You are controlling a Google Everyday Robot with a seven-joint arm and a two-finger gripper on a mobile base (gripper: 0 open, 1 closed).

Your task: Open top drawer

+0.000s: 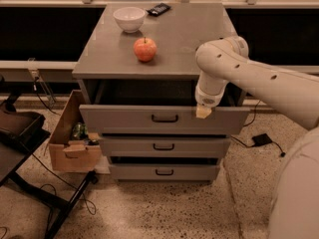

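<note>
At the top edge of the top drawer (124, 119), toward its right end, I see the end effector (203, 112) hanging down from the white arm (259, 78). Its pale tip is touching the front panel or just above it; I cannot tell which. I also cannot tell how far the end effector is open, or whether it has hold of anything. The top drawer stands partly out from under the tabletop (199, 39), with a dark gap behind its front. Its black handle (164, 118) is left of the end effector. The two lower drawers (129, 147) sit further back. On the tabletop are an apple (145, 49), a white bowl (129, 19) and a dark flat object (158, 9). A cardboard box (65, 148) stands on the floor just left of the drawers.
</note>
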